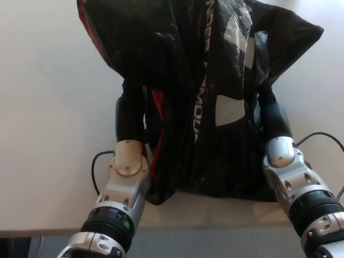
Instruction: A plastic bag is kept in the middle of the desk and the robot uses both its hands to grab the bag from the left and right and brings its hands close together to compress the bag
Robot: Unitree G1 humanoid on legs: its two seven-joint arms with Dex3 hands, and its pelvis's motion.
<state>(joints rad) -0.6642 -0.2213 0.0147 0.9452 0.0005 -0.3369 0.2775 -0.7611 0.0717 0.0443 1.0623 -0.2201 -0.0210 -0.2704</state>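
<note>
A black plastic bag [199,64] with white UNDER ARMOUR lettering and a red lining stands on the white desk [48,107], crumpled into a narrow, folded shape. My left hand [129,115] presses into its left side and my right hand [273,115] into its right side, so the bag is squeezed between them. The bag's folds bulge out above both hands and partly cover them. The lower part of the bag reaches down to the desk's front edge between my two forearms.
A thin black cable [95,172] loops on the desk beside my left wrist, and another cable [322,137] curves by my right wrist. The desk's front edge [32,232] runs along the bottom of the view.
</note>
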